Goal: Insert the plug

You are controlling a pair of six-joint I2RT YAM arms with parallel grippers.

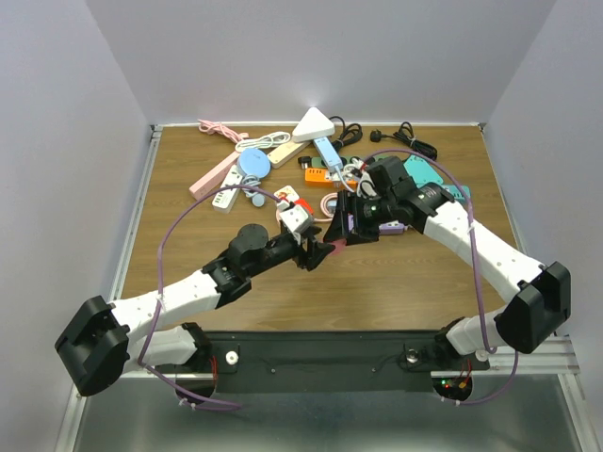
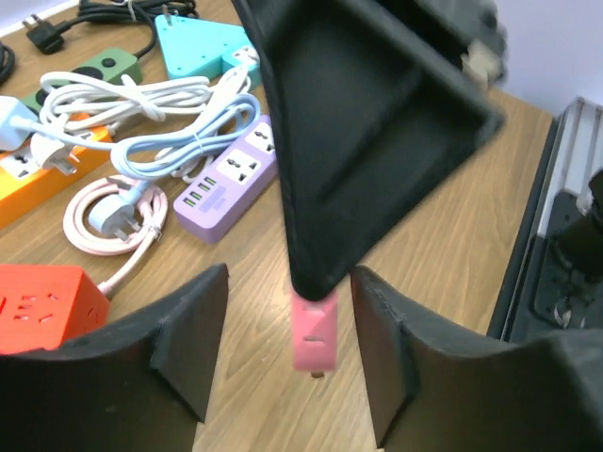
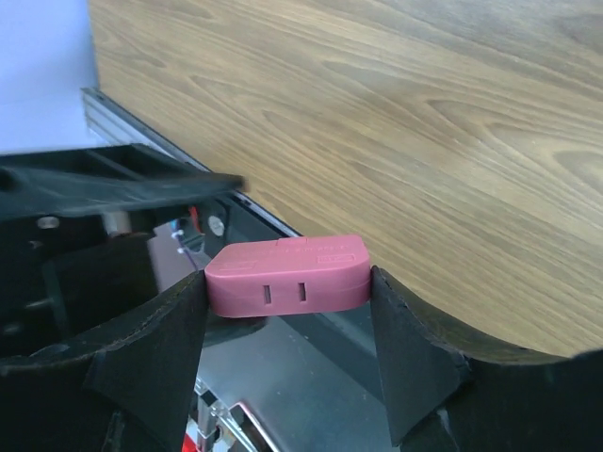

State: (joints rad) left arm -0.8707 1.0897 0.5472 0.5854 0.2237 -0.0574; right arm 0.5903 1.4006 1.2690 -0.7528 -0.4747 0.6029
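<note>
Above the middle of the bench (image 1: 405, 273), the two arms meet over bare wood, in front of a clutter of power strips and cords.

**Progress.** The pink plug (image 3: 287, 275) is off the bench and in the air. The right pincer (image 3: 287, 282) is clenched on it, one finger pressed to each short end. The left pincer (image 2: 288, 275) is released: its fingers stand on either side of the hanging plug with a gap on both sides, touching nothing. By this evidence the plug is secured in one pincer, while insertion is not yet done. No socket is near the plug, and which outlet is meant cannot be told.

**Materials and shapes.**
- The plug is a small smooth block of matte pink plastic with rounded corners. One face carries two narrow slots, and a small dark tip shows at its lower end in the left wrist view.
- The pincer fingers are black, matte and wedge-shaped.
- The bench has a wood-grain surface, smooth and slightly glossy.
- Behind lie a lilac power strip (image 2: 231, 184) with a flat face of outlets, an orange cube socket (image 2: 38, 306), a coiled pale-pink cord (image 2: 108, 217) and a looped white cable (image 2: 141, 104), all of hard plastic or rubbery sheath.
</note>
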